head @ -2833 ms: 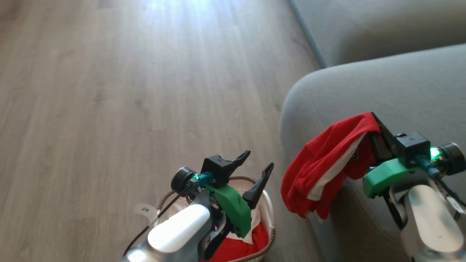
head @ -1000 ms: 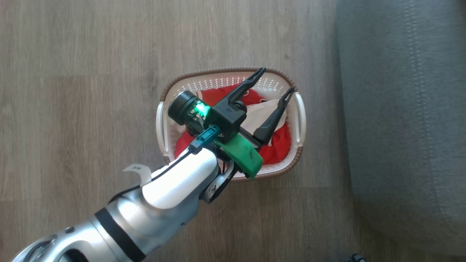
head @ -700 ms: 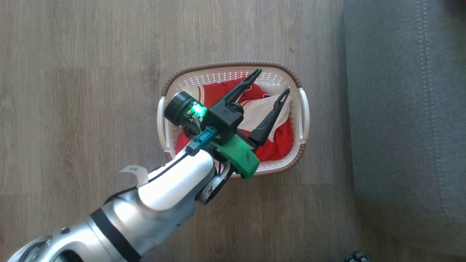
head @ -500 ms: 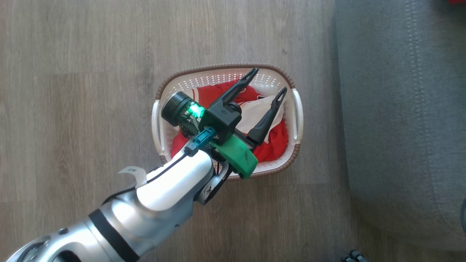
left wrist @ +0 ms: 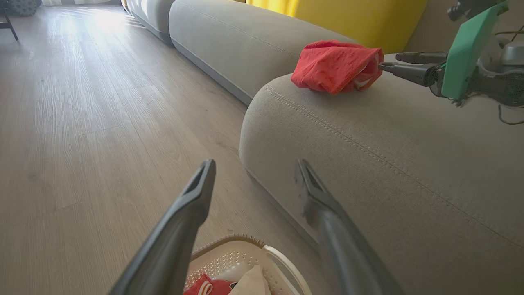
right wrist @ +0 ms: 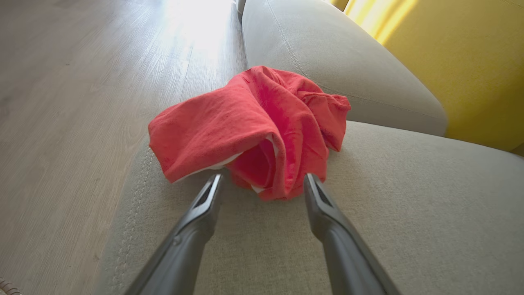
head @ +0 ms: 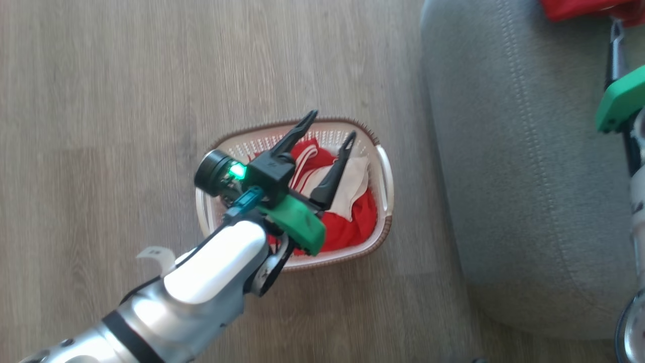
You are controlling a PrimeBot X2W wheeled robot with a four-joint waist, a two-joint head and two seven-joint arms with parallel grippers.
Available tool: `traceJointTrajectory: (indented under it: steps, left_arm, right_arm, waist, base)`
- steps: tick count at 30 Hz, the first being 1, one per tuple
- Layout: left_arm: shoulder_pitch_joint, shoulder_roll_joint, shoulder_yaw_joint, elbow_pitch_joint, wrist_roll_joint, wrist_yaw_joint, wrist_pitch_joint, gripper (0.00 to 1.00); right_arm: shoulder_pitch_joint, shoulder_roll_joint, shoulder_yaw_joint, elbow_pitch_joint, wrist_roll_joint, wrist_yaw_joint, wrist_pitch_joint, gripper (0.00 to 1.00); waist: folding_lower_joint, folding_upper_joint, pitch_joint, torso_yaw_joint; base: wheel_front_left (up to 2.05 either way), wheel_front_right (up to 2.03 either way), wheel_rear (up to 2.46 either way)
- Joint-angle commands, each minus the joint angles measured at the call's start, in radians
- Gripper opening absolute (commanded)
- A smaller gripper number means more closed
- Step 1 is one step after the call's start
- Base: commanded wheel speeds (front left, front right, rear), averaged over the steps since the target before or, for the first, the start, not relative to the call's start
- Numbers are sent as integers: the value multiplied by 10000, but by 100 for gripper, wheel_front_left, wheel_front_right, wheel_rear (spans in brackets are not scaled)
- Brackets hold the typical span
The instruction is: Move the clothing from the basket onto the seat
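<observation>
- The left claw point(head: 331, 124) hangs over the basket point(head: 385, 166) with its fingers spread wide, holding nothing.
- The right claw point(right wrist: 263, 178) is also wide. It lies low over the seat point(head: 504, 151), with one finger on either side of the nearest folds of a red garment point(right wrist: 254, 119), and clamps nothing.
- That red garment sits in a crumpled heap on top of the seat, near its far corner and just inside the stitched edge. A sliver of white lining shows underneath it.
- The rest of the clothing, red and white garments point(head: 352, 222), is bunched in the basket. The basket stands on the wooden floor point(head: 101, 101) just beside the seat's rounded edge.
- Handling, as a judgement: the fabric looks thin, light and limp. It should crush easily under the fingers, drape and swing once lifted, and come to no harm from a firm pinch.
- It may be a little slick, so a shallow nip on a single layer could slide out.
- The best hold seems to be a raised fold: the white ridge toward the basket's seat-side wall, or the red fold with white stripes nearer its far rim. The fingers should close across the crest and gather several layers.
- Risks: the pieces lie tangled, so two could rise together. A trailing end could catch on the woven rim and drag the light basket.
</observation>
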Motion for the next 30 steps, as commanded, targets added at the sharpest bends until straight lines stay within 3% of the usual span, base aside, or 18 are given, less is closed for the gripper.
traceJointTrajectory:
  steps: [1,13,21,30]
  left_arm:
    - [72,291,441,-269,-72,116,-113,100]
    - [1602,931,1665,-340,-573,584,-296,100]
    - [3224,1454,2962,-826,-543,938,-305,100]
    - [5069,1899,4275,-1303,-442,1442,-307,100]
  right_arm:
    - [256,5,350,-535,278,-4,-93,100]
    - [1690,332,2194,-2219,2197,-4,-94,100]
    - [2468,1026,2699,-2986,2913,-4,-95,100]
    - [3806,1863,2735,-3863,2973,-4,-95,100]
  waist:
    - [-1,0,-416,-138]
    - [-1,0,-2148,134]
    - [-1,0,-2999,512]
    - [-1,0,-3927,762]
  base:
    - [0,0,0]
    - [0,0,0]
    - [0,0,0]
    - [0,0,0]
